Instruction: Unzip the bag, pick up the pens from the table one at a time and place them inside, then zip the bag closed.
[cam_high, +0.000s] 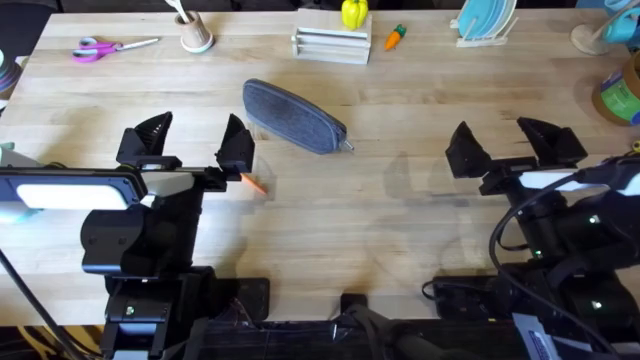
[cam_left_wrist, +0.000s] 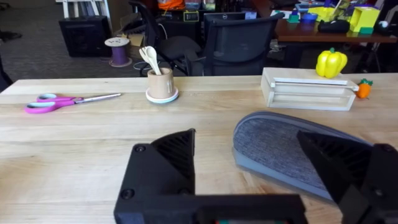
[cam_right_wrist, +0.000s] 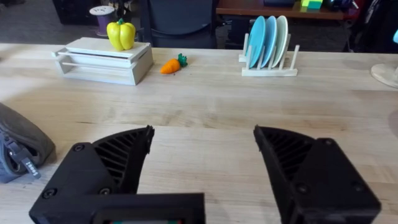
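From my station I count one bag (cam_high: 295, 116) lying zipped and slanted on the table (cam_high: 400, 210), and I take it as my landmark. Left of the bag and nearer the arm bases, my left gripper (cam_high: 195, 140) hovers well above the wood with its two black fingers spread wide, holding nothing, its inner finger just beside the bag's near-left end. I see one pen (cam_high: 253, 182), a thin orange sliver peeking out from under that gripper's wrist, just in front of the bag's left half. The bag's small metal pull (cam_high: 349, 146) sits at its right end. Well to the right of the bag, my right gripper (cam_high: 515, 142) hangs level, jaws likewise parted and empty.
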